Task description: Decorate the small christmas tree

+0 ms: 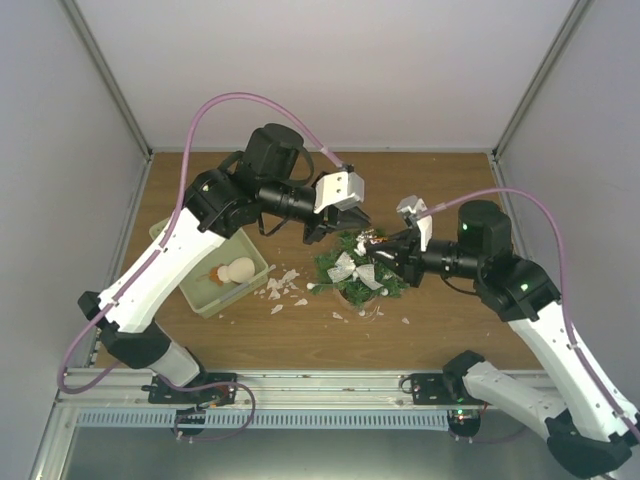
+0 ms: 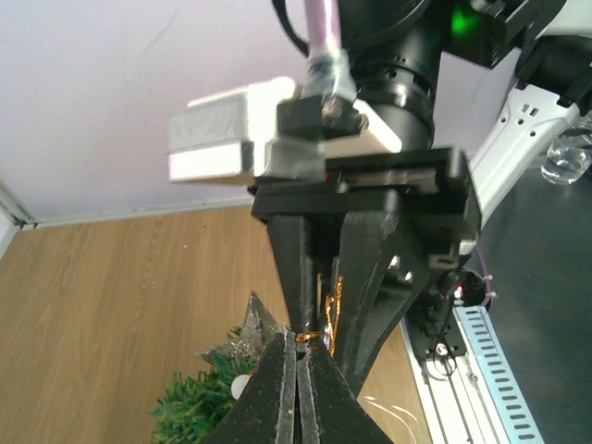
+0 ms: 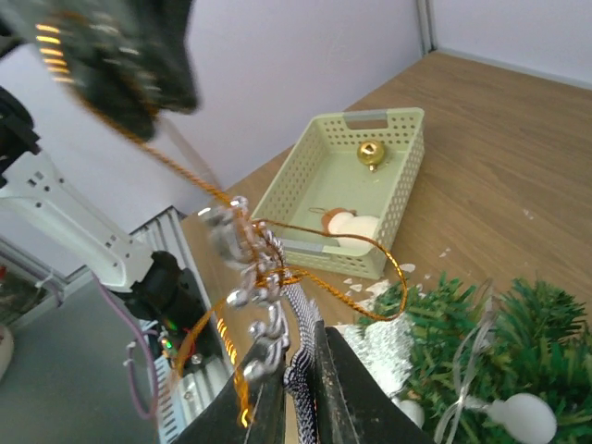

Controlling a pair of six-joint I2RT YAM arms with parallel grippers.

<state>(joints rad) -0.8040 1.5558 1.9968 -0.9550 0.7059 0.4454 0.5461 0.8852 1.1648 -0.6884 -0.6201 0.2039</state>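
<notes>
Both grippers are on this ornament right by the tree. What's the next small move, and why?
Probably ease both arms down slightly so the gold cord loop settles over a branch of the small christmas tree. The left gripper looks shut on the cord, the right gripper on the silver ornament, and the loop hangs open beside the needles.

Both arms wear glossy white shell links [image 1: 160, 260] between black cylindrical joint motors [image 1: 270, 150]. A pale lilac cable [image 1: 250, 95] arcs away behind each gripper. A white camera block [image 1: 340, 190] sits just behind the left gripper's [image 1: 345, 222] black tapered fingers [image 2: 273, 398]. A green light [image 2: 462, 18] glows behind the right gripper [image 1: 382, 247].
</notes>
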